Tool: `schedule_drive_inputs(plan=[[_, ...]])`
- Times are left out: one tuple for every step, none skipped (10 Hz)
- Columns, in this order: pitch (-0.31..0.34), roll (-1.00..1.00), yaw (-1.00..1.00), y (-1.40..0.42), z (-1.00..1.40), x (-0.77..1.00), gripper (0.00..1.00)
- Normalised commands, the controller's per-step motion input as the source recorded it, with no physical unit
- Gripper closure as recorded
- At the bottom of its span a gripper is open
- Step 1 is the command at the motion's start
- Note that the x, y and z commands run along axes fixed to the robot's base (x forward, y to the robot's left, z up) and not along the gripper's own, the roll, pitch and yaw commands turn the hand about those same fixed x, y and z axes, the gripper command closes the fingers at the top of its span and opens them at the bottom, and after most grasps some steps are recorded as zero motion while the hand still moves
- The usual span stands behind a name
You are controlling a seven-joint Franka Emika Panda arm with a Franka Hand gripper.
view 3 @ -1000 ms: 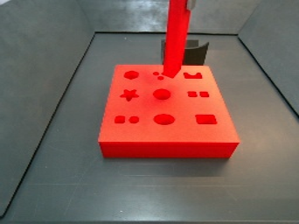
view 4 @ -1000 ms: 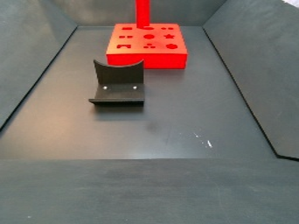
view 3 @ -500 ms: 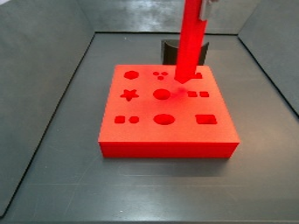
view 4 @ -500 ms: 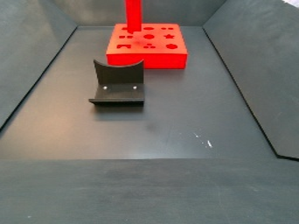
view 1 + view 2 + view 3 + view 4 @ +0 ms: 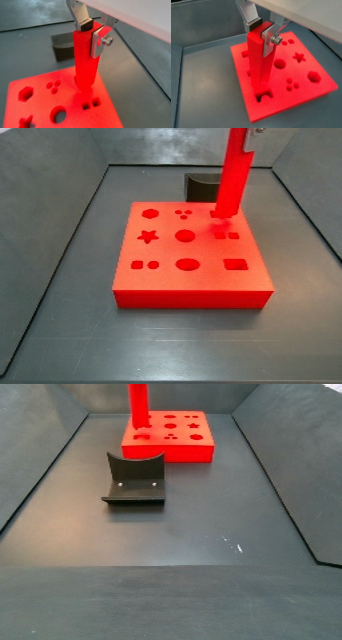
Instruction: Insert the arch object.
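The arch object, a long bright-red bar, hangs upright in my gripper, which is shut on its top end. Both wrist views show the silver fingers clamping the bar, with my gripper above the red board with shaped holes. The bar's lower end is at the arch-shaped hole near one side of the board. I cannot tell whether it touches. In a side view the bar stands over the board's far-left part.
The dark fixture stands on the grey floor in front of the board in a side view, and shows behind it in another and in a wrist view. Grey walls enclose the floor.
My gripper has carried the upright bar sideways across the board, from over its middle holes to the arch hole near its edge. The board and the fixture have not moved.
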Motion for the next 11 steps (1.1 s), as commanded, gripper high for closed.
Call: schedule_drive_inputs(plan=[[0.020,0.00,-0.71,0.29,0.00,0.38,1.00],[0.023,0.00,-0.75,0.26,0.00,0.32,1.00],[0.030,-0.02,-0.79,0.19,0.04,0.27,1.00],[0.001,-0.07,-0.83,0.12,0.26,0.25,1.00],[0.000,-0.08,-0.86,0.07,0.34,0.18,1.00],[0.000,-0.09,-0.86,0.04,0.39,0.12,1.00],[0.000,0.00,-0.84,0.03,0.17,0.00,1.00],[0.000,0.00,-0.79,0.00,0.00,-0.10,1.00],[0.003,0.00,-0.78,0.00,-0.11,-0.33,1.00],[0.074,0.00,-0.74,0.03,-0.23,-0.42,1.00],[0.094,0.00,-0.67,0.03,-0.23,-0.48,1.00]])
